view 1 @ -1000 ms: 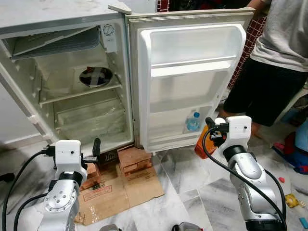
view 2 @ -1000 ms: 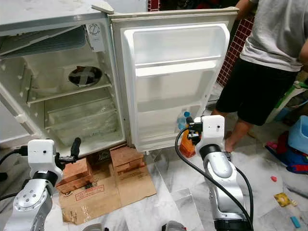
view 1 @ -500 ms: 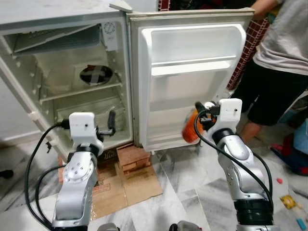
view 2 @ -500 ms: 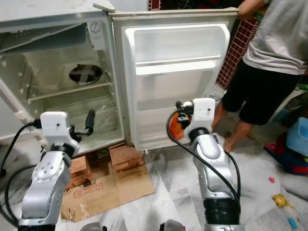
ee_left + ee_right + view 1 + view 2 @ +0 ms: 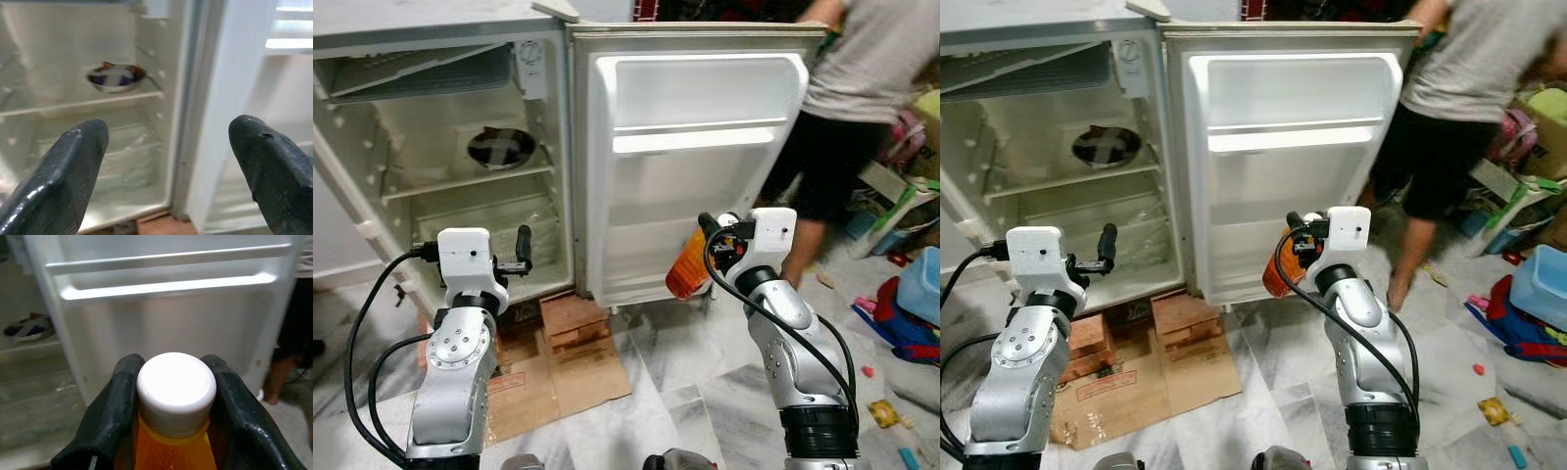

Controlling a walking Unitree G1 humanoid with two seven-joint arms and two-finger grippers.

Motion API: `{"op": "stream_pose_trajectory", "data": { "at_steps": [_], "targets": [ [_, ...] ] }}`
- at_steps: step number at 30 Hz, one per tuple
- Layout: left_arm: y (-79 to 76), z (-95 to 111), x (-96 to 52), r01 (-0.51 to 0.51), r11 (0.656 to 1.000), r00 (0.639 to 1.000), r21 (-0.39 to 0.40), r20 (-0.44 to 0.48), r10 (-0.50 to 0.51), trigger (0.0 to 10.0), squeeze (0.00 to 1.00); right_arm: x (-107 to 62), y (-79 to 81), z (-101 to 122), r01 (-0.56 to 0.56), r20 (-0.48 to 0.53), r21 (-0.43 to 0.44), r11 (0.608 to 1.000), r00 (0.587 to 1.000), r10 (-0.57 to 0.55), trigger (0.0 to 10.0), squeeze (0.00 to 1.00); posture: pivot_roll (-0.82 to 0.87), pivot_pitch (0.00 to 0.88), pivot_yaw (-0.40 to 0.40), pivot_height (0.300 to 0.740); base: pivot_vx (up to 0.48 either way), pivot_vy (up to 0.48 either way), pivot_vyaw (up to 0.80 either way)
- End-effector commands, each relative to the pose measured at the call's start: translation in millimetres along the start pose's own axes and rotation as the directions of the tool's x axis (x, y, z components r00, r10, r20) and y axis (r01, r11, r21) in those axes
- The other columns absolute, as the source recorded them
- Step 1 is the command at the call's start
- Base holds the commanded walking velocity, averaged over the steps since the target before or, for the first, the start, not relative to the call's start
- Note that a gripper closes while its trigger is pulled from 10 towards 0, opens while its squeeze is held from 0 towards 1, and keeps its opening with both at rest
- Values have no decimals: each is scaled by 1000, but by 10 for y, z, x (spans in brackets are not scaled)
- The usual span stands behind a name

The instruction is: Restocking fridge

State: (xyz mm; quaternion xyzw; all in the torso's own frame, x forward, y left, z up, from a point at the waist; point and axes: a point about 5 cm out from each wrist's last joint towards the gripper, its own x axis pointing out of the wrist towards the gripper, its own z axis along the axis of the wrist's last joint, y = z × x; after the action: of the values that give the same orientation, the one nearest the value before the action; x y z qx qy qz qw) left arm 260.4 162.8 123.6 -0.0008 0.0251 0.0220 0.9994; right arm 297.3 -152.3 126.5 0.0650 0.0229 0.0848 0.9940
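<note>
Standing wide open before you is the small white fridge (image 5: 450, 166), its door (image 5: 695, 166) swung out to your right with its shelves bare in the upper part; inside, on the middle shelf, sits a round foil-covered dish (image 5: 499, 147), and the lower compartment below it looks bare; behind the door a person (image 5: 862, 108) in a grey shirt and black shorts stands on the marble floor (image 5: 705, 392), with toys and a blue bin (image 5: 915, 284) scattered off to your right; under the fridge you can see wooden blocks (image 5: 573, 323) resting on flattened cardboard (image 5: 558, 377); your right arm is raised in front of the lower part of the door, and the right gripper (image 5: 171, 396) has its jaws closed around the neck of an orange bottle (image 5: 688, 269), just under its white cap (image 5: 176, 387), with the bottle hanging close to the door's lower shelf, though you cannot tell whether it touches; your left arm is lifted toward the fridge opening, and the left gripper (image 5: 171, 161) has its jaws spread wide and holding nothing, pointed at the edge between the interior and the door.
</note>
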Motion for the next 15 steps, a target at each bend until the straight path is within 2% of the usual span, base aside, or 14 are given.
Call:
{"op": "stream_pose_trajectory", "data": {
  "at_steps": [1, 15],
  "targets": [
    [12, 13, 28, -10, 1000, 1000, 5, -4, 10, 10000, 0, 42, 9, 122, -17, 57, 2, 1000, 998, 17, 10000, 0, 59, 0, -37, 740, 0, -364, 0],
    [50, 3, 18, -32, 999, 999, 10, -13, 32, 10000, 0, 53, 86, 94, -50, 56, 22, 999, 997, 49, 10000, 0, 68, 0, -44, 740, 0, -356, 0]
  ]
}}
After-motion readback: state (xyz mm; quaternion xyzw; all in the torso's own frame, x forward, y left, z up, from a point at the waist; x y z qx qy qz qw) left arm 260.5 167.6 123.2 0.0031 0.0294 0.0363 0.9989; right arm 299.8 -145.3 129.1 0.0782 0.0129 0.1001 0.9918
